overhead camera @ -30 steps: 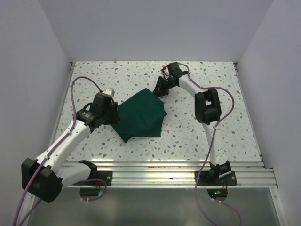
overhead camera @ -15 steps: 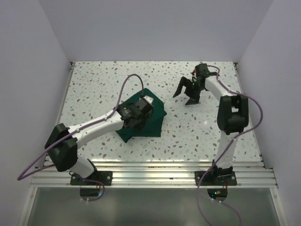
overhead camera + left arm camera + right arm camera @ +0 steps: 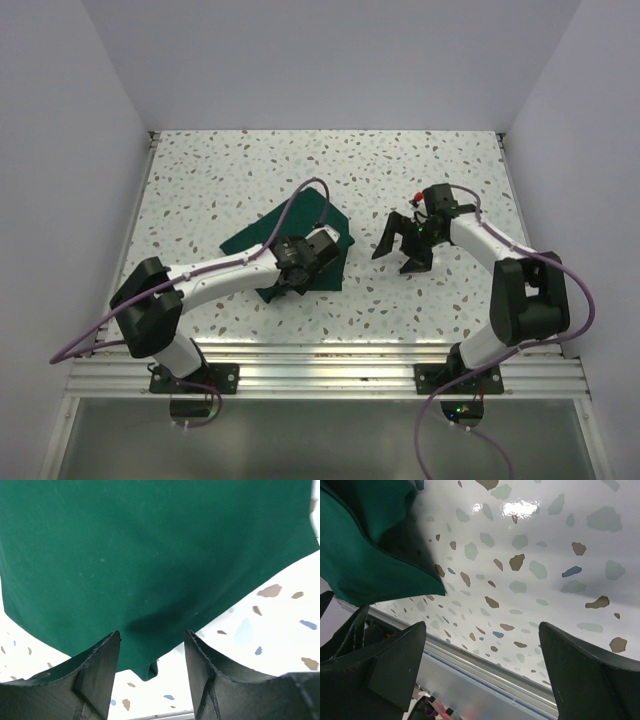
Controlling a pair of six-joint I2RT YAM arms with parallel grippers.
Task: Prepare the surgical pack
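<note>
Looks not far along with the surgical pack (image 3: 318, 222) — still a broad, loosely folded green sheet, lying askew just left of the middle of the surface (image 3: 200, 170), rather closer to the near edge than to the far one. Not tidy yet: shows a flat flap reaching out toward the left edge, and layers that seem not to line up at the corner facing the right edge. Rests the left hand (image 3: 300, 268) over the sheet's near side, jaws partly apart, straddling the hem in the wrist view with nothing pinched between them. Holds the right hand (image 3: 398, 254) near the sheet's right corner — clear of the cloth, spread wide, empty. Probably leaves most of the spreading or folding still to be done.
</note>
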